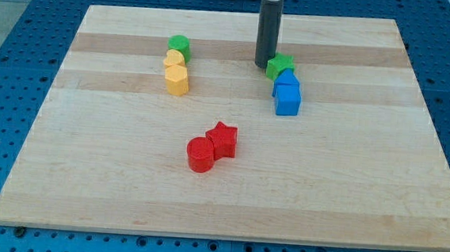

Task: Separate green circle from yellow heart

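Note:
The green circle [179,45] sits at the board's upper left of centre, touching the yellow heart [174,59] just below it. A second yellow block [177,80], hexagon-like, touches the heart from below, so the three form a short column. My tip [263,63] is far to the right of them, at the upper left side of a green star-like block [279,67], touching or nearly touching it.
Two blue blocks, one [286,81] just under the green star and one [288,99] below that, form a column. A red star [222,138] and a red cylinder [201,154] touch each other at the board's centre bottom. The wooden board [363,191] lies on a blue perforated table.

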{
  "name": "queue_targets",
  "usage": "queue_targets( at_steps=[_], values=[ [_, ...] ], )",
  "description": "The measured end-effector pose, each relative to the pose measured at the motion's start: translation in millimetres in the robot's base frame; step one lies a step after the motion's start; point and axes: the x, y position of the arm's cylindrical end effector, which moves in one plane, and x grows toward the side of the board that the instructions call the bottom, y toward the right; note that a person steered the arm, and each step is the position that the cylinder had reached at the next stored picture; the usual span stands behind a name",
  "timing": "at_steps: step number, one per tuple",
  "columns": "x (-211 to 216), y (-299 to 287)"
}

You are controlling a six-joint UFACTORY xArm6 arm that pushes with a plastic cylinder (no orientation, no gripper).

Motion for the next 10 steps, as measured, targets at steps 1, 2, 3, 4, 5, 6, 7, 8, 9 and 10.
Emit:
queue_targets(
  at_steps=[1, 2, 3, 4, 5, 6, 7, 8, 9, 10],
  values=[
    [0, 2],
    [0, 4],
    [-2, 1],
    [-8, -12],
    [-9, -40],
    [-9, -75],
    [-9, -112],
    [-9, -150],
    [-9, -183],
    [-8, -211]
  ],
)
